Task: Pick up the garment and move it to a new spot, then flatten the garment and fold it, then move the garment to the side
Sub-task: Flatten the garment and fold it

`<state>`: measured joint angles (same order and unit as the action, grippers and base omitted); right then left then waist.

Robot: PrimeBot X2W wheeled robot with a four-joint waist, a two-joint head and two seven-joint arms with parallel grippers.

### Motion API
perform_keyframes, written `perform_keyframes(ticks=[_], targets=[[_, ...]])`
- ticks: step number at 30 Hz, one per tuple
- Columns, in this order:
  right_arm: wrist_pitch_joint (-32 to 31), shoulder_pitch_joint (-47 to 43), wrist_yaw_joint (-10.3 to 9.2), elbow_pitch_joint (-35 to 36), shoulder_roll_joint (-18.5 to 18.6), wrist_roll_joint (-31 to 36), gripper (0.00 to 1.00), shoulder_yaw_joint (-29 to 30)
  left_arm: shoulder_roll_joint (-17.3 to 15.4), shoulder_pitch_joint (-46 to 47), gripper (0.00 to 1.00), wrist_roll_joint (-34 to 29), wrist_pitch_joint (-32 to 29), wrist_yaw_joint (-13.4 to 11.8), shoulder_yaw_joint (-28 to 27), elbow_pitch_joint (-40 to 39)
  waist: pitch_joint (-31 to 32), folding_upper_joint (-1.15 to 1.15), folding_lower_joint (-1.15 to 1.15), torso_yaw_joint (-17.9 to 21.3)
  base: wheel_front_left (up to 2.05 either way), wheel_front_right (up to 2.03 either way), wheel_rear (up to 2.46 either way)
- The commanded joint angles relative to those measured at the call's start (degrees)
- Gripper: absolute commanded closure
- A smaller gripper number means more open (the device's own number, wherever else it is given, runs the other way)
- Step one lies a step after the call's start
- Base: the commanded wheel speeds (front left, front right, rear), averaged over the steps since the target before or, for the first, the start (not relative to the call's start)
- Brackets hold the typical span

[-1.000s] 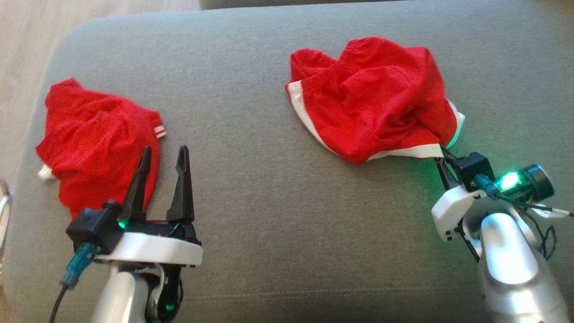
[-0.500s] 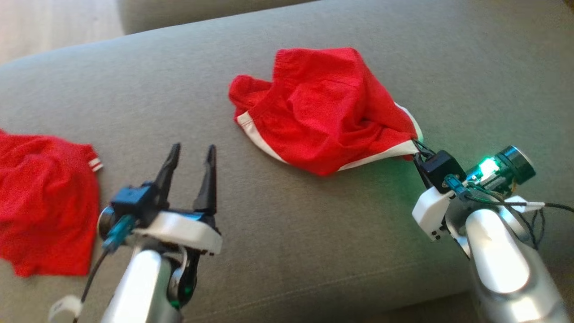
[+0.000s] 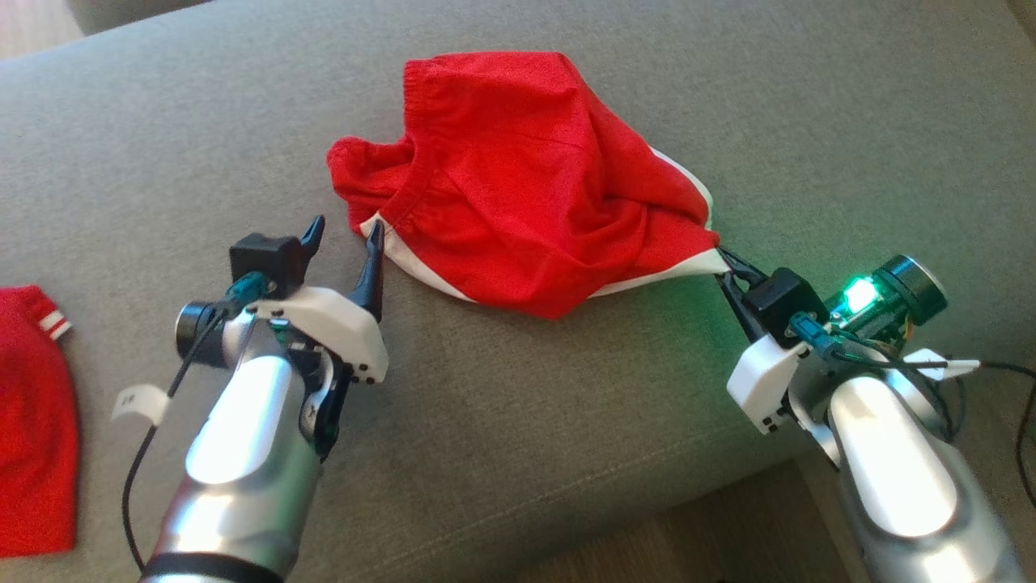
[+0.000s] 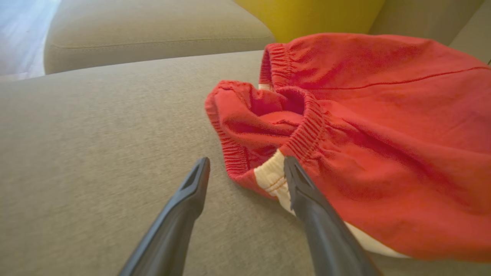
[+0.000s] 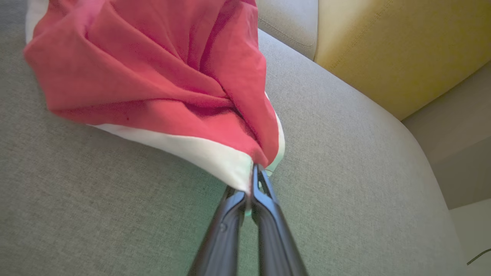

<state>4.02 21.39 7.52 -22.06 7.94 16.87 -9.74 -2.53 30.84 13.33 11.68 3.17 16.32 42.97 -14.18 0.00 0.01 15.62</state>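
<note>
Right gripper (image 3: 723, 267) pinching the red garment (image 3: 518, 186) on the grey sofa cushion (image 3: 566, 405)

The garment lies crumpled on the cushion, and the right gripper is clamped shut on its white-trimmed corner. The left gripper (image 3: 346, 227) has its jaws spread wide, holding nothing, with its tips just at the elastic waistband end. A second red garment (image 3: 32, 421) lies well apart at the far left

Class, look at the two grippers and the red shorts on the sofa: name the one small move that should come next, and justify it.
Probably ease the left gripper forward and close on the waistband corner of the red shorts. Its fingers stand open at that corner, while the right gripper is shut on the white-trimmed hem.
</note>
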Motion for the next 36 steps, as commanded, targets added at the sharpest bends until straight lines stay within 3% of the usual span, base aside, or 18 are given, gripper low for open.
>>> perform_keyframes(ticks=[1,11,25,27,28,31,32,34,35,36], targets=[[0.2,1.4,-0.03,2.1,-0.1,-0.5,1.00,-0.9,-0.7,2.6,0.00,-0.2,1.0,0.3,-0.8,-0.6,-0.7,0.00,-0.01,0.7,0.00,0.00,0.00],[0.9,1.7,-0.03,0.9,-0.8,-0.7,1.00,-0.6,-0.6,6.1,0.00,-2.8,2.4,0.6,3.3,6.8,-0.6,0.00,-0.01,1.1,0.00,0.00,0.00],[1.4,2.2,-0.03,-0.6,-1.5,-0.6,1.00,0.2,-1.0,9.5,0.00,-5.0,3.2,1.6,6.9,10.0,-0.9,0.00,-0.01,0.5,0.00,0.00,0.00],[1.5,2.2,-0.03,-0.8,-1.6,-0.6,1.00,0.4,-0.9,9.8,0.24,-4.8,3.2,1.5,7.0,10.8,-0.9,0.00,-0.01,0.4,0.00,0.00,0.00],[1.6,2.2,-0.03,-0.9,-1.6,-0.5,1.00,0.5,-0.9,10.0,0.30,-4.7,3.2,1.5,7.0,11.2,-0.9,0.00,-0.01,0.4,0.00,0.00,0.00],[1.7,2.3,-0.03,-1.1,-1.7,-0.4,1.00,0.8,-1.0,10.3,0.27,-4.6,3.2,1.3,7.1,12.3,-0.9,0.00,-0.01,0.1,0.00,0.00,0.00],[1.7,2.3,-0.03,-1.2,-1.7,-0.4,1.00,0.9,-1.0,10.3,0.35,-4.4,3.2,1.3,7.1,12.7,-0.9,0.00,-0.01,0.0,0.00,0.00,0.00],[1.8,2.3,-0.03,-1.4,-1.8,-0.3,1.00,1.0,-1.0,10.5,0.65,-4.2,3.2,1.3,7.2,13.5,-0.9,0.00,-0.01,-0.2,0.00,0.00,0.00],[1.9,2.4,-0.03,-1.5,-1.8,-0.3,1.00,1.0,-1.0,10.7,1.00,-4.0,3.2,1.4,7.2,13.8,-0.8,0.00,-0.01,-0.2,0.00,0.00,0.00],[1.9,2.4,-0.03,-1.6,-1.9,-0.3,1.00,1.0,-1.0,10.8,1.00,-3.8,3.2,1.6,7.3,14.0,-0.7,0.00,-0.01,-0.3,0.00,0.00,0.00]])
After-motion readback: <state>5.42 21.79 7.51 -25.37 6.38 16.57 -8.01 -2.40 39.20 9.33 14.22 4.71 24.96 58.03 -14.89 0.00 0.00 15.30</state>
